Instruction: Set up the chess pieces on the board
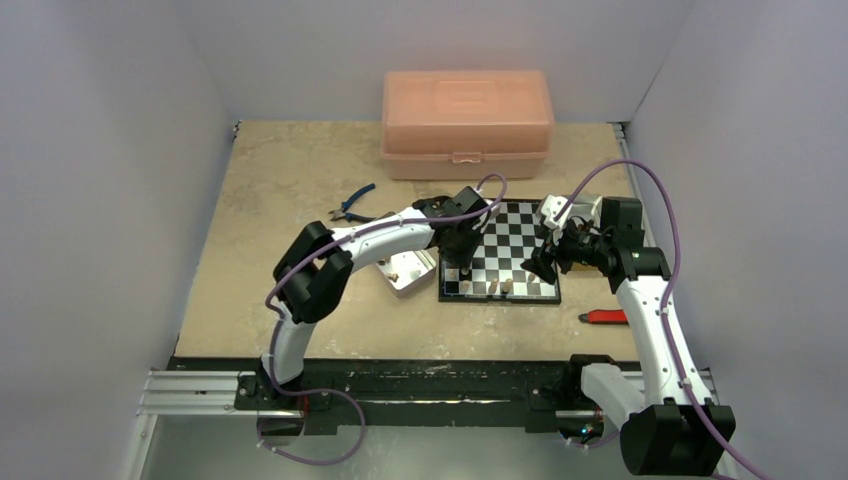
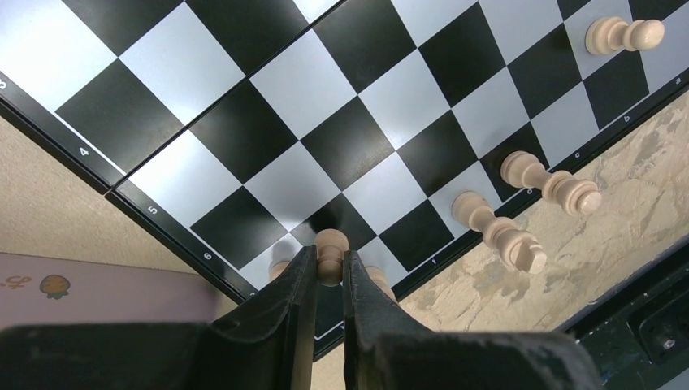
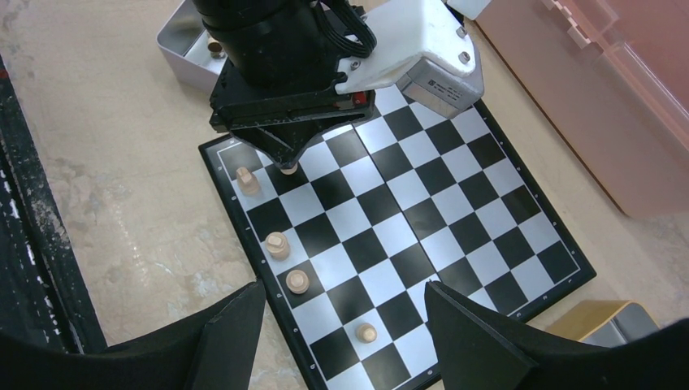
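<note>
The left gripper (image 2: 329, 272) has its jaws pinched shut on a tan piece (image 2: 330, 244), held upright over a square by the near left corner of the board (image 2: 268, 89). Whether its base touches the square I cannot tell. Five other pieces (image 3: 277, 244) stand near the board's near edge, two of them just beside the held one. The right gripper (image 3: 341, 292) hangs above the board, jaws wide apart and empty. The step in hand looks like setting this piece down. That calls for a straight lowering until the base sits flat, then a slight opening and a vertical lift, so the fingers do not clip the ones beside it.
</note>
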{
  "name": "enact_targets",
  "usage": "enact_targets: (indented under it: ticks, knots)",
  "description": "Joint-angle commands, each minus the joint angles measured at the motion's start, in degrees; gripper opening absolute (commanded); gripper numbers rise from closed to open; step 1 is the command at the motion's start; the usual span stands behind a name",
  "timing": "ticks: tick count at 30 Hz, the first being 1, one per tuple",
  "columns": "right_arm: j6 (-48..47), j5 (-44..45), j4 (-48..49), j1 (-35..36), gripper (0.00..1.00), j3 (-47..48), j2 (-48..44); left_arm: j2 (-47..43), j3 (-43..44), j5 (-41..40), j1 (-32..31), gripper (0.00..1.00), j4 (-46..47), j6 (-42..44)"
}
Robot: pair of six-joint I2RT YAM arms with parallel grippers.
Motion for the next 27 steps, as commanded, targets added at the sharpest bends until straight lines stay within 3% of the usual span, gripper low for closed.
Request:
enact_targets:
  ticks: [1, 27]
  knots:
    - [-0.6, -0.7, -0.3, -0.3, 0.76, -0.1, -0.1, 0.7, 2.7, -0.3, -0.4, 0.0, -0.4, 0.4]
    - [-0.7, -0.6, -0.4, -0.3, 0.76, -0.1, -0.1, 3.2, 4.3, 0.7, -0.4, 0.0, -1.9, 0.8]
